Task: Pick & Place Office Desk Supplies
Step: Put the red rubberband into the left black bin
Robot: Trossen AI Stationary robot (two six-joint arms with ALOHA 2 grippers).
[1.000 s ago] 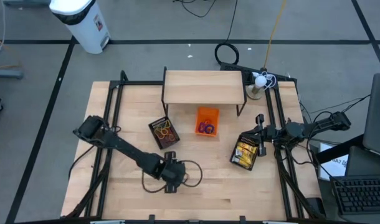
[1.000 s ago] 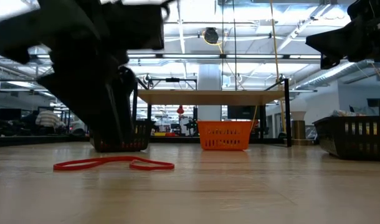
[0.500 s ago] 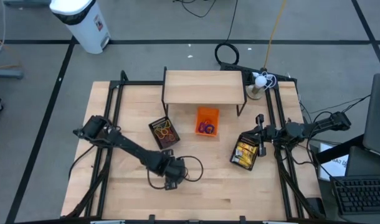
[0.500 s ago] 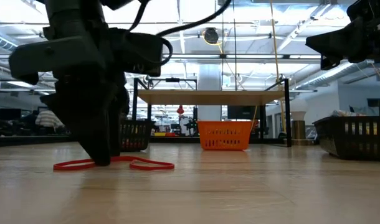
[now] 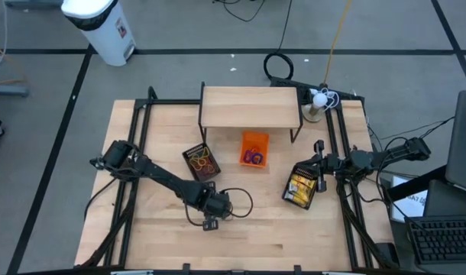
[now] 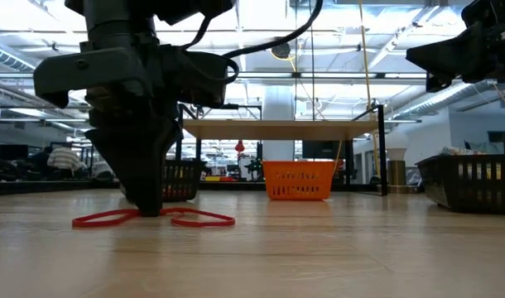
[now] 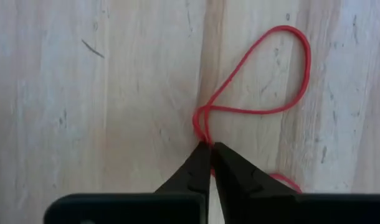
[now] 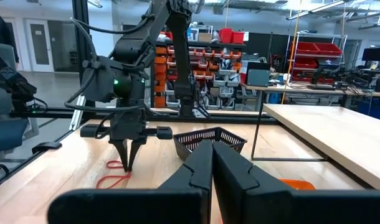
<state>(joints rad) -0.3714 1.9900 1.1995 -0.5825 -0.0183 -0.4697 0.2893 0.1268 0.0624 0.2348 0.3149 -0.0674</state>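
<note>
Left claw (image 7: 210, 148) pinched tight on red rubber band (image 7: 258, 81) flat on wooden table (image 7: 103, 112); no legible writing anywhere.

Your red rubber band (image 7: 265, 81) lies flat on the bare wood near the table's front edge — thin, twisted into a figure-eight, one open loop spread wide, the other mostly hidden. At the crossing, the strands are pinched together. From table level you see it as two low red loops (image 6: 153, 219) flush on the surface. More supplies — purple and red rings (image 5: 254, 156) — sit in the orange bin; yellow-and-white pieces (image 5: 300, 187) fill the black basket on the right.
</note>
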